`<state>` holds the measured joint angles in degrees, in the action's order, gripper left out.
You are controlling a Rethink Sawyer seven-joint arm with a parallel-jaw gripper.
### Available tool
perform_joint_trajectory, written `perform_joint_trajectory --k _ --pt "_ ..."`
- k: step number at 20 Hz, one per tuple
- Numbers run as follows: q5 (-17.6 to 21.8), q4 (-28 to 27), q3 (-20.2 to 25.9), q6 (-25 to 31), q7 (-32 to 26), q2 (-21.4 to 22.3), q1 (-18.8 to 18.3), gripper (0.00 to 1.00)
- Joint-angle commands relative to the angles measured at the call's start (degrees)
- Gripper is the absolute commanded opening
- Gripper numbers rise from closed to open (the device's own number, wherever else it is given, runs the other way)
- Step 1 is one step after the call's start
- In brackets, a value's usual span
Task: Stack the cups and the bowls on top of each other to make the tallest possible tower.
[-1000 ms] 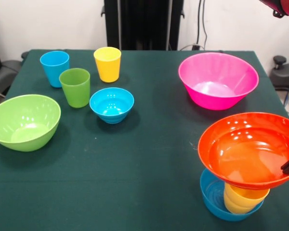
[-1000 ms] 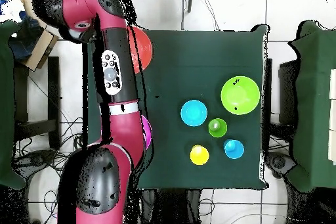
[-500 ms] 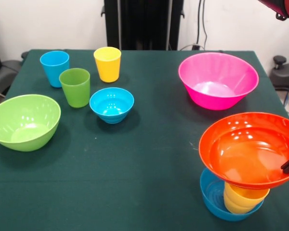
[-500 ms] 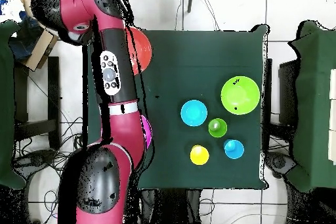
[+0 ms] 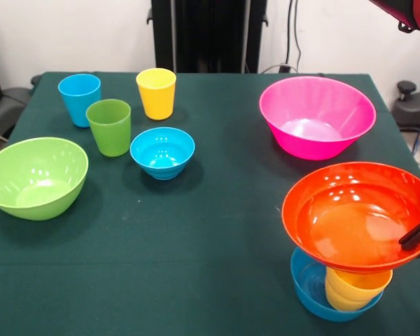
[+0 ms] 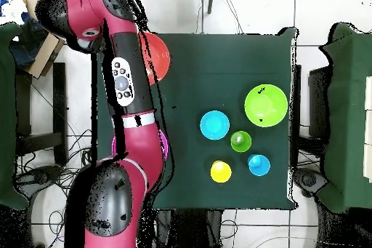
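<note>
My gripper [image 5: 418, 234] is shut on the right rim of the wide orange bowl [image 5: 350, 217], holding it just above a squat yellow-orange cup [image 5: 353, 287] that sits in a small blue bowl [image 5: 306, 283] at the table's near right. In the overhead view the arm [image 6: 123, 92] hides the gripper and the orange bowl [image 6: 160, 56] shows beside it. The pink bowl [image 5: 316, 115] stands behind. On the left stand the light blue cup [image 5: 79, 98], green cup [image 5: 110, 126], yellow cup [image 5: 156, 92], second blue bowl [image 5: 162, 150] and lime green bowl [image 5: 35, 175].
The green tablecloth [image 5: 196, 238] covers the whole table. The held bowl hangs close to the table's right edge in the front view. The robot's pedestal [image 5: 206, 35] stands at the far side.
The orange bowl has shifted slightly left in the front view with the gripper holding it. The other cups and bowls have not moved.
</note>
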<state>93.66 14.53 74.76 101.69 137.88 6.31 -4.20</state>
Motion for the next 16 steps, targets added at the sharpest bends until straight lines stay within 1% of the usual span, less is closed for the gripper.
perform_joint_trajectory --k 1,4,8,11,14,16 --pt "-1.7 6.0 -8.1 -1.4 -0.3 -1.2 -0.6 0.0" --pt "-3.4 7.1 -10.0 -2.4 0.6 -1.0 -0.6 0.0" --pt "-3.9 6.2 -10.5 -3.0 0.3 -1.4 -0.2 0.0" --pt "-2.2 3.8 -8.7 -3.4 -0.9 -2.3 0.2 0.0" --pt "-0.8 2.5 -7.3 -4.1 -1.1 -3.0 0.5 0.0" --pt "1.0 1.2 -5.9 -4.5 -1.6 -3.5 0.7 0.0"
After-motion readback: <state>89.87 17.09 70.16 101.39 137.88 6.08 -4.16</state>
